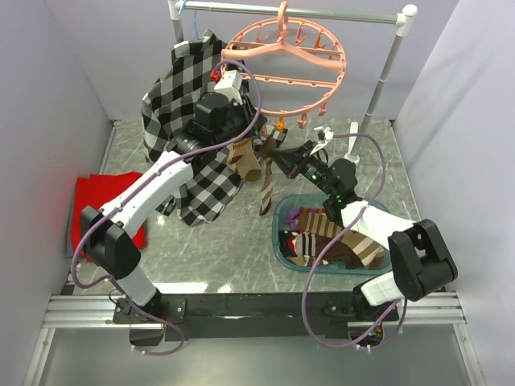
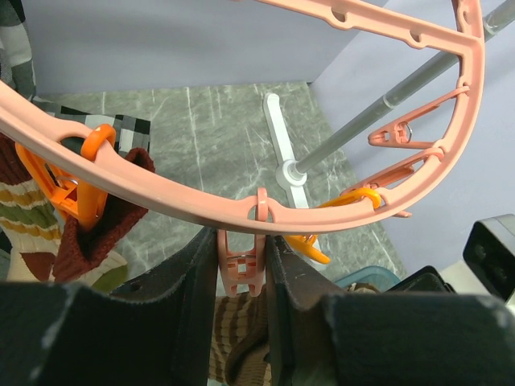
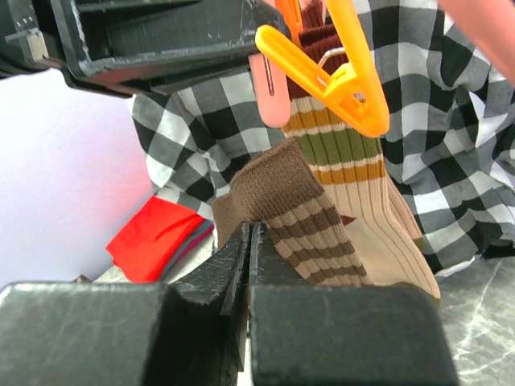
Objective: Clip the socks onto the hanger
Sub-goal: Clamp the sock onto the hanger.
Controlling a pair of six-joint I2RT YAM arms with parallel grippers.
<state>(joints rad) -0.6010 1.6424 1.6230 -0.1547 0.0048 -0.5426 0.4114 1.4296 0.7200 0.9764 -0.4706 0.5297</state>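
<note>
The salmon-pink hanger (image 1: 286, 60) hangs from the rail, and its ring (image 2: 185, 197) crosses the left wrist view. My left gripper (image 2: 241, 241) is shut on a pink clip (image 2: 244, 265) under that ring, one finger on each side. Just below the clip, my right gripper (image 3: 249, 233) is shut on the cuff of a tan, brown-striped sock (image 3: 306, 225), which dangles in the top view (image 1: 265, 193). Beside it, an orange clip (image 3: 342, 80) holds a sock striped in cream, olive and maroon (image 3: 362, 185). More socks (image 1: 338, 241) lie in the teal basket.
A black-and-white plaid shirt (image 1: 181, 104) hangs behind the left arm. A red cloth (image 1: 96, 201) lies at the left wall. The grey rail (image 1: 298, 10) stands on a post (image 1: 386, 68) with a white foot (image 2: 282, 145). The teal basket (image 1: 278, 233) sits by the right arm.
</note>
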